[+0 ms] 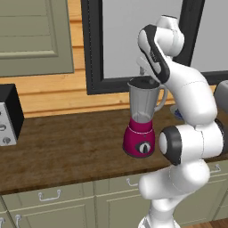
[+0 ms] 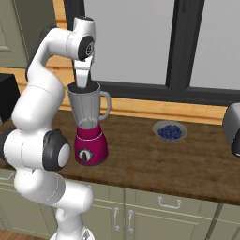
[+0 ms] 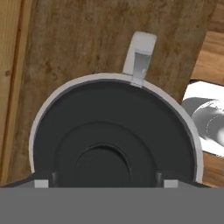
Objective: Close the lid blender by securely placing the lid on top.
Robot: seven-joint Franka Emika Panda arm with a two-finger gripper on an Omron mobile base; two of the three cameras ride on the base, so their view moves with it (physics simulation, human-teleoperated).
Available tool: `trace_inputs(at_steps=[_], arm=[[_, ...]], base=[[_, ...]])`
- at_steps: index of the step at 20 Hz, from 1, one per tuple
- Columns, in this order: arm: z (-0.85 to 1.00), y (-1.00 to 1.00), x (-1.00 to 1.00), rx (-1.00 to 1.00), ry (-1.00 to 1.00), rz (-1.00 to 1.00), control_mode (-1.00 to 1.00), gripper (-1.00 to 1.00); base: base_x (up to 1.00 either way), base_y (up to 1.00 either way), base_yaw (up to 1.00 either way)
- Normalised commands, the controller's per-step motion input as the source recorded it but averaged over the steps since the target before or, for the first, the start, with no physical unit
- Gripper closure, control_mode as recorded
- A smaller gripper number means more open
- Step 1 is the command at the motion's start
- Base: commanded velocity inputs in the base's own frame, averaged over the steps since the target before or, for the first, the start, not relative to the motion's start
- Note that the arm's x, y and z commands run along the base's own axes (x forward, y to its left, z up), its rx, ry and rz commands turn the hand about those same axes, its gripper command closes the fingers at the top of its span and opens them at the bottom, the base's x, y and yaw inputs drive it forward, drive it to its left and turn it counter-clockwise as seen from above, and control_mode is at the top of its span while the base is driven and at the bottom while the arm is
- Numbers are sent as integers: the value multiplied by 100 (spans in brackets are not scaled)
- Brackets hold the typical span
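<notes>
Your tool (image 2: 83, 86) hangs at the mouth of the blender (image 2: 89, 124) on the worktop (image 2: 154, 159); the black lid (image 3: 111, 140) fills the jar rim; whether it grips, I cannot tell; lift straight up and away.

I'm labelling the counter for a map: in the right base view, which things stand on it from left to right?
Black appliance at the left edge → blender → bowl of blueberries → grey appliance at the right edge.
</notes>
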Motion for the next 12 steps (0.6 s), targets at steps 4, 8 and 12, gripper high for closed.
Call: trace_inputs(at_steps=[4, 8, 12], arm=[[2, -8, -13, 4, -9, 0, -100, -100], [9, -13, -26, 6, -14, 0, -100, -100], [6, -21, -45, 8, -21, 0, -100, -100]], base=[[0, 0, 0], [0, 0, 0], [0, 0, 0]])
